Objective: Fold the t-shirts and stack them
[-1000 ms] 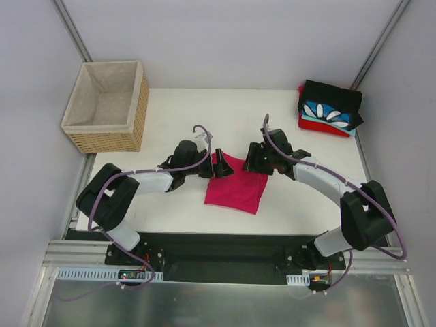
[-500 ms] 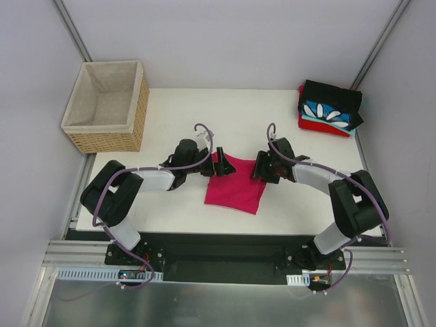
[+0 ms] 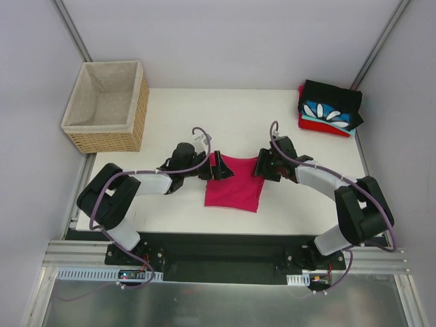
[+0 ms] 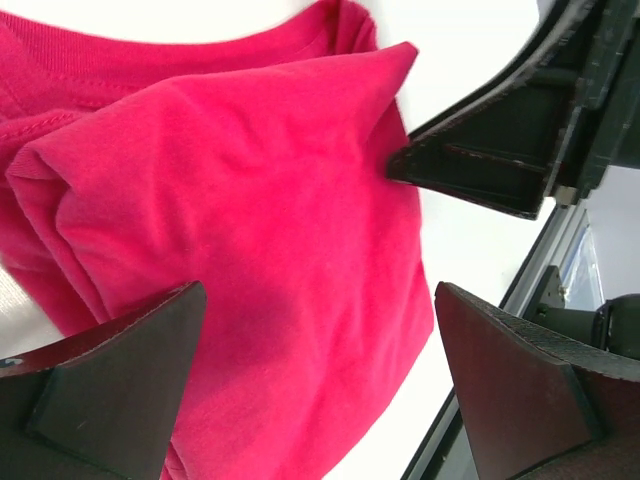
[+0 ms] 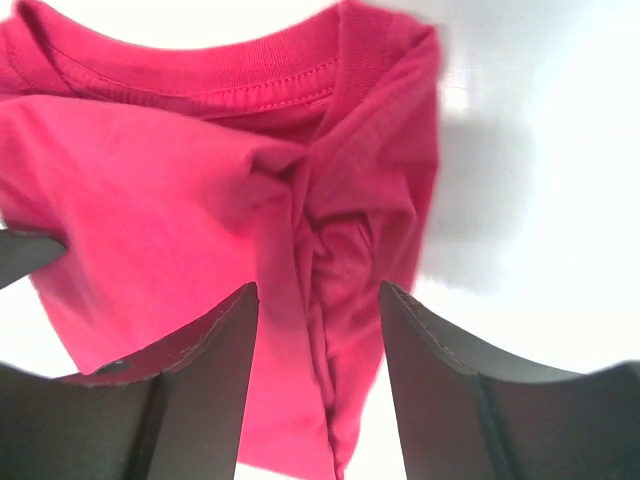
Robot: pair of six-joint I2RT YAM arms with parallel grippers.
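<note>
A magenta-pink t-shirt [image 3: 235, 185] lies folded into a rough square at the table's middle front. My left gripper [image 3: 218, 169] sits at its upper left corner, jaws wide open over the cloth [image 4: 250, 200] and holding nothing [image 4: 318, 300]. At the upper right corner, my right gripper [image 3: 263, 167] straddles a bunched fold along the shirt's edge [image 5: 345, 260]; its fingers [image 5: 318, 290] stand apart without pinching it. The collar [image 5: 250, 75] lies just beyond. Folded black, blue petal-print and red t-shirts [image 3: 330, 109] are stacked at the back right corner.
A wicker basket [image 3: 82, 126] with beige lining stands at the back left, on the table's corner. The right gripper's finger [image 4: 480, 170] shows in the left wrist view. Grey walls close in both sides.
My right gripper slid a little right and toward the front to the shirt's upper right edge, its jaws narrowing slightly. The shirt's top now looks squarer. The left gripper barely moved.
</note>
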